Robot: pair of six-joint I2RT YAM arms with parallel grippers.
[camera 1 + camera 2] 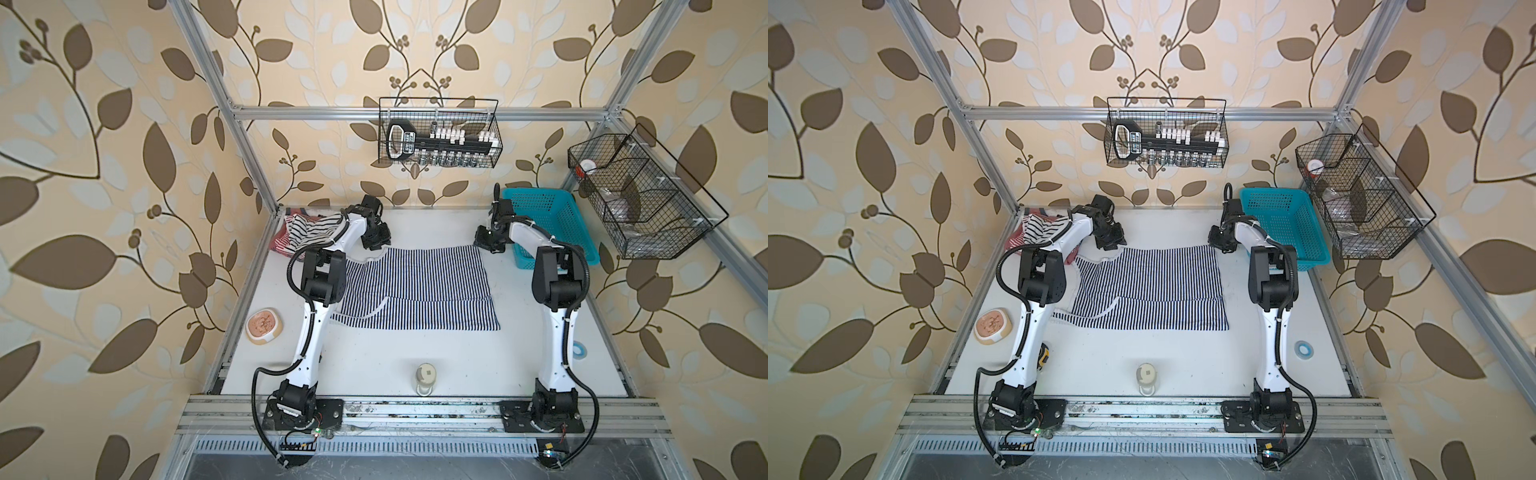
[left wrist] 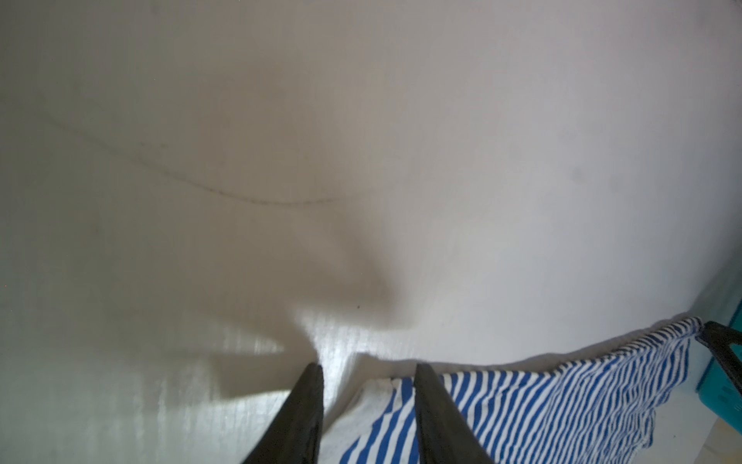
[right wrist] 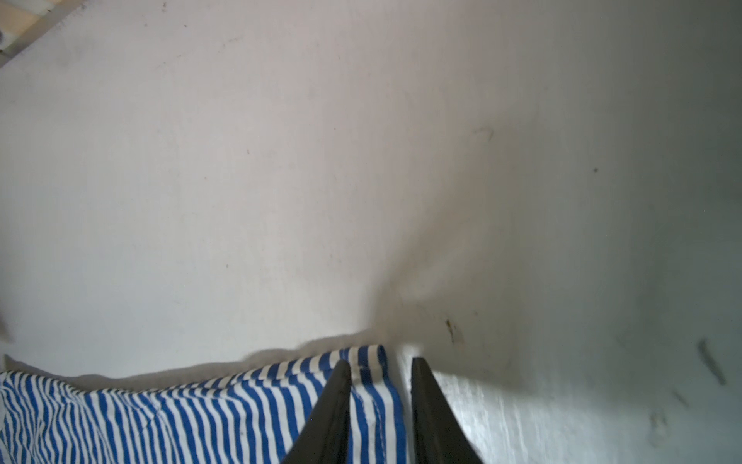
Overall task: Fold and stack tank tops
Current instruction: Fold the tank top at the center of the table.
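A tank top with fine navy-and-white stripes lies flat mid-table, its near part showing a fold line. My left gripper is at its far left corner. The jaws stand apart, with the white-trimmed edge of the cloth lying between them. My right gripper is at the far right corner, open, its fingers astride the hemmed corner. A black-and-white wide-striped tank top and a red-and-white tank top are heaped at the far left, partly behind the left arm.
A blue perforated basket stands at the far right beside the right arm. A tan bowl sits at the left edge, a small jar near the front and a tape roll at the right. Wire baskets hang on the frame.
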